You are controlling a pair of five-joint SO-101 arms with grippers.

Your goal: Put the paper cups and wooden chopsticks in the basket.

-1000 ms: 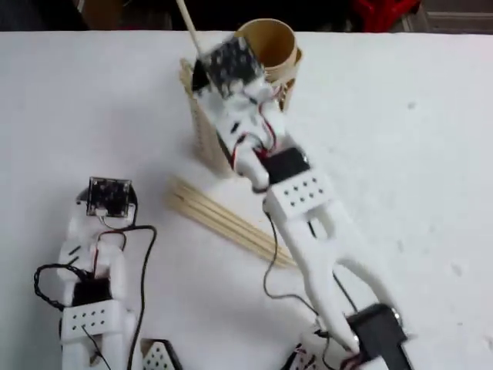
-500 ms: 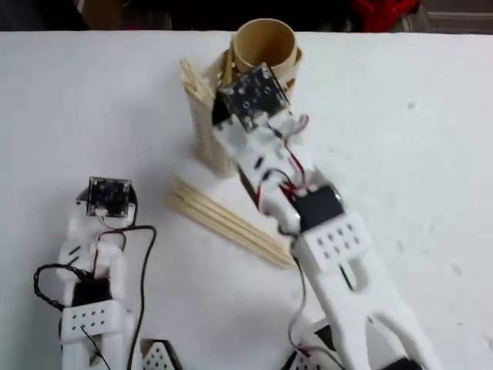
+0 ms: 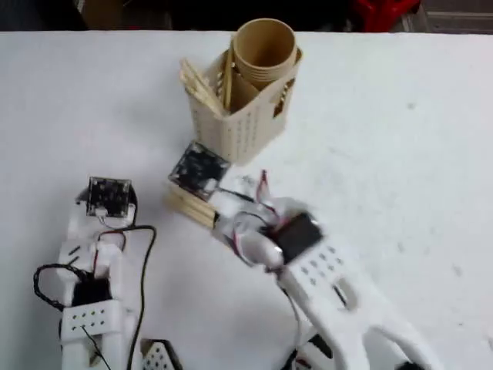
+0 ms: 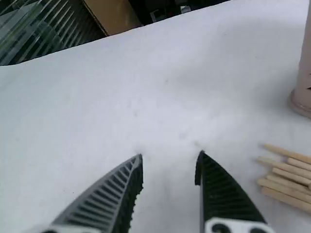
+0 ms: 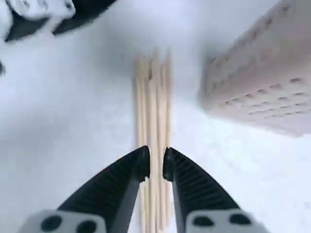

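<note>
A perforated beige basket (image 3: 245, 127) stands at the table's far middle. It holds stacked paper cups (image 3: 266, 50) and a few wooden chopsticks (image 3: 202, 79). A bundle of loose chopsticks (image 5: 154, 97) lies on the table in front of it. My right gripper (image 5: 155, 158) hangs just over the near part of that bundle, open by a narrow gap, nothing gripped. My left gripper (image 4: 169, 162) stands open over bare table, with the bundle's ends (image 4: 286, 177) off to one side of it.
The white table (image 3: 400, 154) has free room to the right and far left. The basket's wall (image 5: 262, 82) rises close beside the right gripper. The left arm (image 3: 104, 254) stands at the near left, and the right arm (image 3: 308, 262) stretches in from the near right.
The right arm has drawn back from above the basket, where it held a chopstick upright, down to the loose bundle. That chopstick is gone from its gripper. The left arm has not moved.
</note>
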